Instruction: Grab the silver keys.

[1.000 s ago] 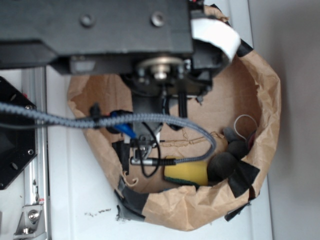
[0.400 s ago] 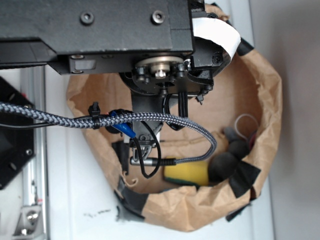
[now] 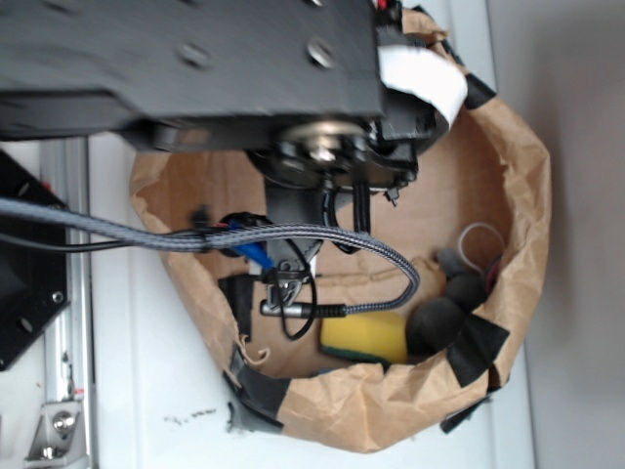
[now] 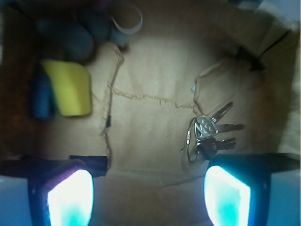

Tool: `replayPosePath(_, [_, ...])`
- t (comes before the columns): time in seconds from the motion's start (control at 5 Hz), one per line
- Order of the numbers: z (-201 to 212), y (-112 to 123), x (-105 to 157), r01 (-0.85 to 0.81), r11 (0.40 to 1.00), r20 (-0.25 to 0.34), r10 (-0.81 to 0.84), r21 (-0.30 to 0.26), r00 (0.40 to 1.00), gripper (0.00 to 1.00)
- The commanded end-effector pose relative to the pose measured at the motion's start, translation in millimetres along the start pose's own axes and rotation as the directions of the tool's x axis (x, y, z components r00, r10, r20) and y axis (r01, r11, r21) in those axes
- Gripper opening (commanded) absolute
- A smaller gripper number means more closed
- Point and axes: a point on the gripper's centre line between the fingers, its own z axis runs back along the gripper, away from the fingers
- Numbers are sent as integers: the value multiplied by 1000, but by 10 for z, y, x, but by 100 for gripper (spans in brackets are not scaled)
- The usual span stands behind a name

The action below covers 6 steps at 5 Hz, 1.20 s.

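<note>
Silver keys (image 4: 210,133) lie flat on the brown paper floor (image 4: 150,141) of the bag, right of centre in the wrist view, fanned on a wire ring, just above the right fingertip (image 4: 226,198). Gripper (image 4: 148,200) is spread wide, nothing between the fingers; keys sit outside the gap, off its right edge. Left to right in the wrist view: yellow sponge (image 4: 68,87) with a blue blur beside it against the left wall, dark rounded lumps above it, thin white loop (image 4: 126,20) at the top, bare creased paper mid-floor, then the keys, then the right bag wall close behind them. Centre floor is the clear room; little margin between keys and right wall. Exterior view: arm body (image 3: 195,59) and braided cable (image 3: 322,234) cover the upper left of the paper bag (image 3: 518,195); keys and fingertips hidden there, sponge partly visible. Upper left corner of the wrist view is dark and blurred.
</note>
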Motion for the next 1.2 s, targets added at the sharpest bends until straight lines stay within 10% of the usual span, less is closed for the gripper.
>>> replayPosePath(0.0, [-221,265,26,-50,998,27,49,33,998,100])
replayPosePath(1.0, [-636,294,103,-62,997,125,57,37,991,100])
